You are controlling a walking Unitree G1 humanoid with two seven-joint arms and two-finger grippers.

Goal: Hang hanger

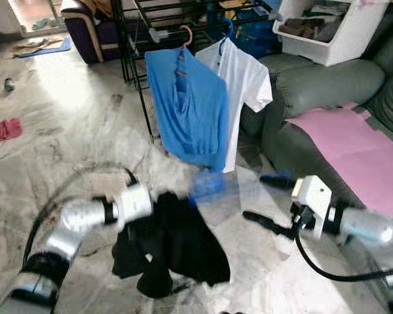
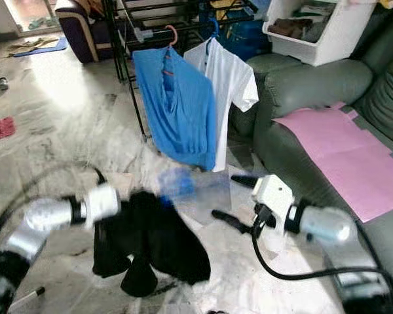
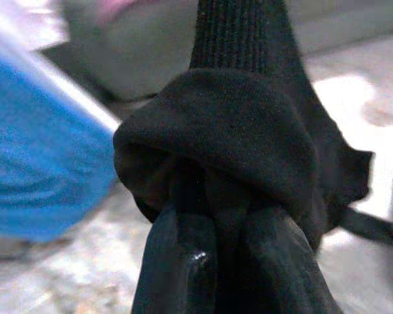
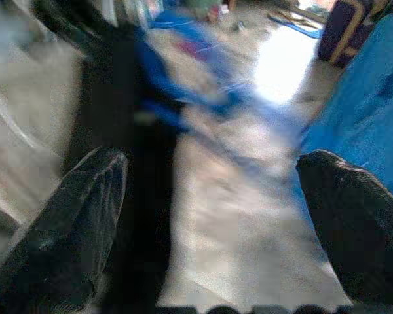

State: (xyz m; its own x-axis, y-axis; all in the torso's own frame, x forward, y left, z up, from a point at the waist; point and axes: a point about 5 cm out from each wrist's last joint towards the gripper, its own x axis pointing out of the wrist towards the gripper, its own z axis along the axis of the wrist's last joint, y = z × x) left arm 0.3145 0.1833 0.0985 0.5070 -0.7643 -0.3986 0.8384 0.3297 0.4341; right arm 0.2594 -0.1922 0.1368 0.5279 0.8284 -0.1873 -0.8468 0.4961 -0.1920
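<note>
- Grey sofa point(image 1: 314, 85) fills the space to the right of the black drying rack point(image 1: 134, 46), a pink sheet point(image 1: 354, 147) spread across its seat.
- Marble floor point(image 1: 72, 118) stretches out before the rack.
- Blue shirt point(image 1: 190, 108) hangs from the rack on a pink hanger point(image 1: 185, 34), touching a white shirt point(image 1: 245, 82) on a blue hanger point(image 1: 228, 29) just beside it.
- Black garment point(image 1: 173, 245) hangs in front of the rack, well below the hung shirts, bunched and clamped between the left gripper's point(image 3: 229, 261) closed fingers.
- Right gripper point(image 1: 268, 199) is held near the garment, on its sofa side, fingers spread wide and empty.
- Blurred blue shape point(image 1: 206, 186) sits between garment and blue shirt; it is a hanger.
</note>
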